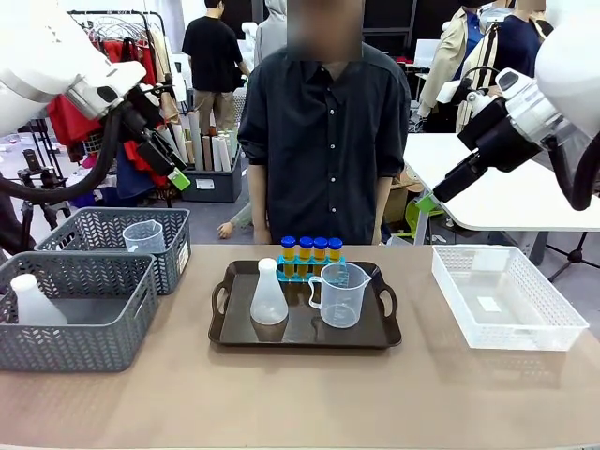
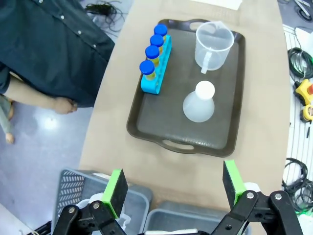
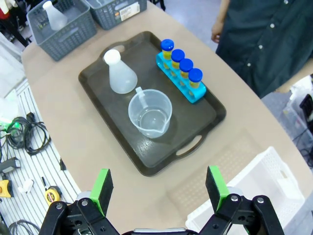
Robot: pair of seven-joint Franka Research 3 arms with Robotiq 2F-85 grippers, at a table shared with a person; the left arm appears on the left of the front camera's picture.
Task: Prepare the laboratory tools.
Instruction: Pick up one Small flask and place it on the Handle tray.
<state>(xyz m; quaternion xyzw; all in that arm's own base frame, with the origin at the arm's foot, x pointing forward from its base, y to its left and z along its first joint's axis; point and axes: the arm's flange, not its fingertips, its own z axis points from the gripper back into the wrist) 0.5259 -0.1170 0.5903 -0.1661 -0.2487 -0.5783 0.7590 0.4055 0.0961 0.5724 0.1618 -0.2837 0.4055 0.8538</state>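
Nearest you on the table, the dark tray sits at centre and carries some of the lab tools. At its near edge, at about 7 o'clock on the tray, you see the translucent white conical flask standing upright, wide at the base and narrow at the neck. Just beside it, toward 4 o'clock, stands the clear handled measuring beaker, upright with its handle turned to the flask. At the tray's 12 o'clock edge, the blue four-hole rack holds four blue-capped tubes of yellow-orange liquid, one in each hole, all upright. Off at 9 o'clock, you have two grey mesh baskets: the nearer one holds a white flask, the farther one a clear beaker. At 3 o'clock lies the white lattice tray. Above the table, your left gripper and right gripper both hang with jaws spread wide, grasping nothing. A person in a dark shirt stands at 12 o'clock.
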